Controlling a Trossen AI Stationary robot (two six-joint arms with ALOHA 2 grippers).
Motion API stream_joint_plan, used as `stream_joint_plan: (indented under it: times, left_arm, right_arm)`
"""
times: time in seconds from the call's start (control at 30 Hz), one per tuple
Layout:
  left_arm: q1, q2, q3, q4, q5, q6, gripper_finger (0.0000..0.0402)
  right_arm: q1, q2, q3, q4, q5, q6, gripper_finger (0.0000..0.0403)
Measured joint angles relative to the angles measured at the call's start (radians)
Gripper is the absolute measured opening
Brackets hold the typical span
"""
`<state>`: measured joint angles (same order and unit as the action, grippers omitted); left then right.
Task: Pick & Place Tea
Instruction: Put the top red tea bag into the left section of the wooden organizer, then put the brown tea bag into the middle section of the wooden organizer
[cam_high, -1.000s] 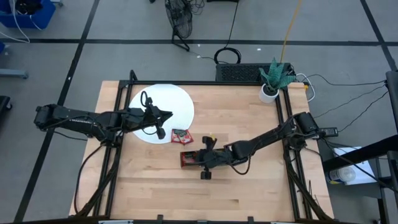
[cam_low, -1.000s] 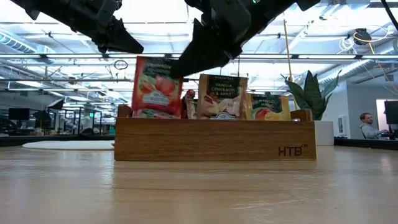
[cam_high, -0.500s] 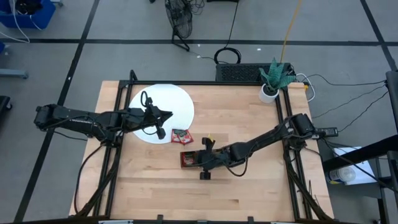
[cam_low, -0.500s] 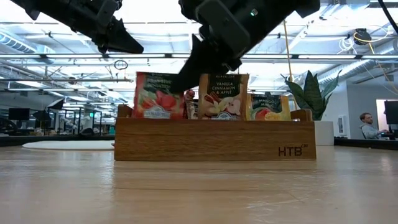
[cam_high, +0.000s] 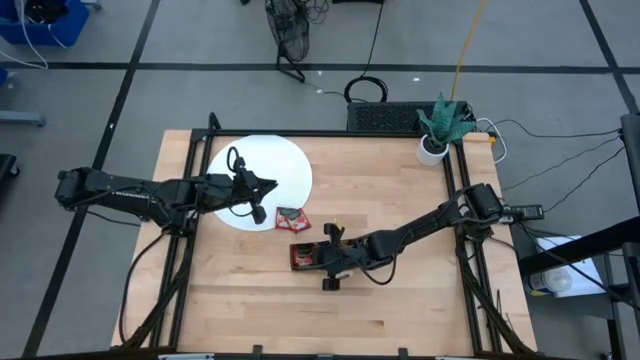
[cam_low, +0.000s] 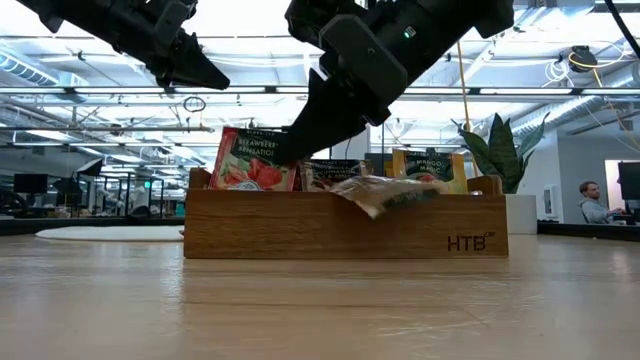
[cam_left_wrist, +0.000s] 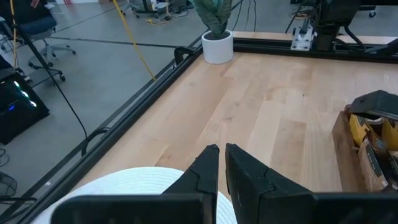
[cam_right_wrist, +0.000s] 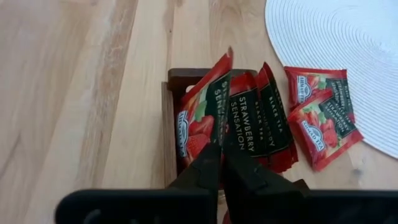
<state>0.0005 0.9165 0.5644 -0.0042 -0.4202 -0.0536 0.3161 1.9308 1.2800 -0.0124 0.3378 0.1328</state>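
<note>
Two red tea sachets (cam_right_wrist: 320, 115) flat on the table (cam_high: 400, 300), just beside the white disc (cam_high: 285, 165). More red sachets (cam_right_wrist: 239, 121) upright in the end compartment of the wooden tray (cam_low: 345, 225), with a pale sachet (cam_low: 385, 193) tipped over its front wall. Right gripper (cam_right_wrist: 222, 163) low over that end compartment, fingers pressed together, a red sachet held between them. Left gripper (cam_left_wrist: 219, 163) above the disc, fingers nearly together, empty.
</note>
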Motion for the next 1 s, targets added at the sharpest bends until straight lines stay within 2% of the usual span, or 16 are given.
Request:
stream_joint_plan:
  times: [0.13, 0.3, 0.5, 0.67, 0.77, 0.9, 1.0]
  left_arm:
    - [0.000, 0.000, 0.000, -0.001, 0.000, 0.000, 0.0037]
    - [0.000, 0.000, 0.000, -0.001, 0.000, 0.009, 0.0037]
    - [0.000, 0.000, 0.000, 0.000, 0.000, 0.018, 0.0037]
    - [0.000, 0.000, 0.000, -0.001, 0.000, 0.023, 0.0037]
    - [0.000, 0.000, 0.000, -0.001, -0.009, 0.028, 0.0037]
    - [0.000, 0.000, 0.000, -0.002, -0.031, 0.028, 0.0037]
    - [0.005, 0.000, 0.000, -0.010, -0.035, 0.027, 0.0037]
  right_arm:
    - [0.000, 0.000, 0.000, 0.000, -0.001, -0.024, 0.0042]
    - [0.000, -0.002, 0.000, 0.006, 0.001, -0.025, 0.0114]
    - [-0.003, -0.004, 0.000, 0.085, 0.003, -0.087, 0.0177]
    - [0.001, -0.043, 0.000, 0.116, 0.006, -0.184, 0.0193]
    - [0.030, -0.080, 0.000, 0.069, 0.017, -0.283, 0.0193]
    - [0.129, -0.090, 0.000, -0.036, 0.133, -0.435, 0.0193]
    - [0.202, -0.082, 0.000, -0.116, 0.240, -0.457, 0.0195]
